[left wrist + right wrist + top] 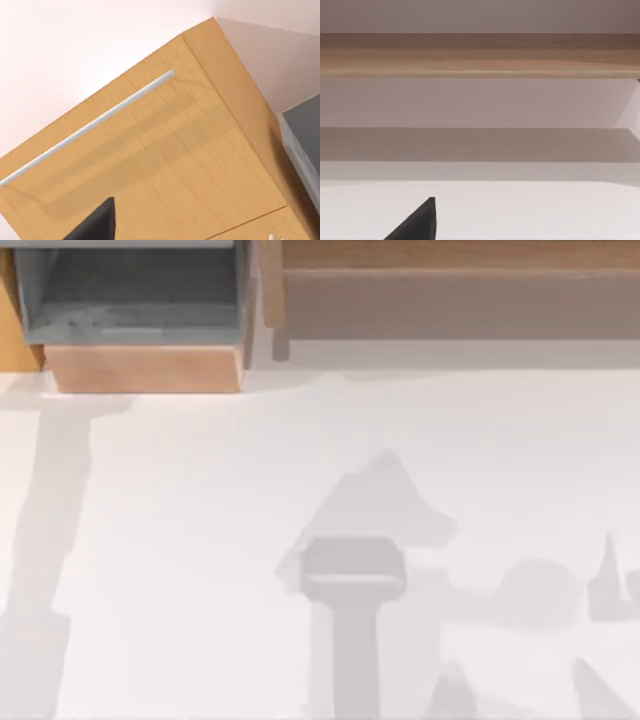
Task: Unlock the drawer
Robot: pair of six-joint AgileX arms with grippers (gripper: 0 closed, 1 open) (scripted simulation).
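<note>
Now — drawer (140,335) shut, table's far left | left claw (95,222) beside cabinet (165,165)

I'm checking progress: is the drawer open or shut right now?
Shut. From above, the drawer is shut: the grey space is an open compartment above the tan front board.

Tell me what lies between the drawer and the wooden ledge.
In the top view, a narrow pale gap separates the drawer from the ledge; nothing sits in it.
</note>
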